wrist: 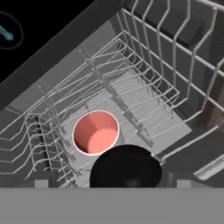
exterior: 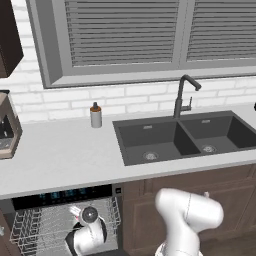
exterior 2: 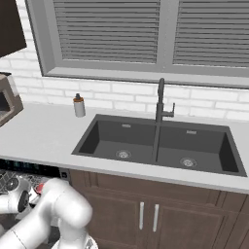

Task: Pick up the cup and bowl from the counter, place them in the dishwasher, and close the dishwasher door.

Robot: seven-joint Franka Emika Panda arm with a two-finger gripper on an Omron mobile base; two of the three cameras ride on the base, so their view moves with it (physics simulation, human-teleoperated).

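Note:
The dishwasher [exterior: 65,195] stands open under the counter [exterior: 65,150], its white wire rack [wrist: 144,87] pulled out. The cup [wrist: 95,132], white with a red inside, stands upright in the rack. The glossy black bowl [wrist: 125,168] sits in the rack right beside it, touching or nearly so. My gripper [wrist: 112,183] hangs just above the bowl with its fingertips [wrist: 41,183] spread wide on either side, open and holding nothing. My hand [exterior: 89,227] reaches down into the rack in the left base view. The dishwasher door is out of view.
A grey soap bottle [exterior: 95,115] stands at the back of the counter, left of the dark double sink [exterior: 185,137] and its faucet [exterior: 182,97]. A coffee machine [exterior: 7,127] sits at the far left. Brown cabinets [exterior: 200,180] flank the dishwasher on the right.

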